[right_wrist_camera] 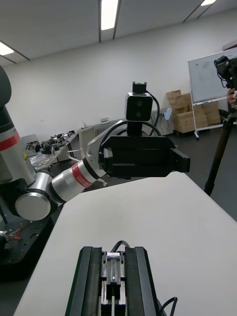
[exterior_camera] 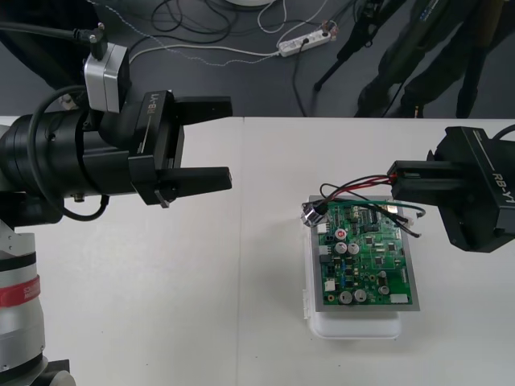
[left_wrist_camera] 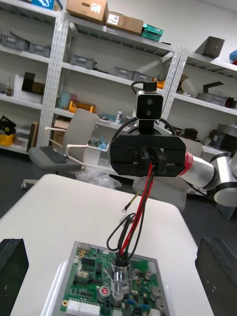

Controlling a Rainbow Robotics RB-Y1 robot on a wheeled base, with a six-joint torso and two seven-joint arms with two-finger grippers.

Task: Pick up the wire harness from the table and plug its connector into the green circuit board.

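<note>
At eleven o'clock on the green circuit board, over its far-left corner, sits the round metal socket of the wire harness. From there the red and black wires arc up and across to one o'clock, where the right gripper pinches them. Its fingers are closed almost together on the strands.

In the left wrist view the wires drop straight from that gripper to the socket above the board. They look slack rather than taut. I judge that the harness is being carried by its wires so that the free end can be lowered and steered. Whether the plug is seated in the board cannot be made out.

The board rests on its white base, which holds it off the table and probably keeps it from sliding under a push.

The left gripper hovers at nine to ten o'clock from the board, well apart from it, and holds nothing. Its fingers are spread wide. It faces the board, so its wrist camera looks along the hanging wires. It seems placed to watch, or to help, without blocking the right arm.
</note>
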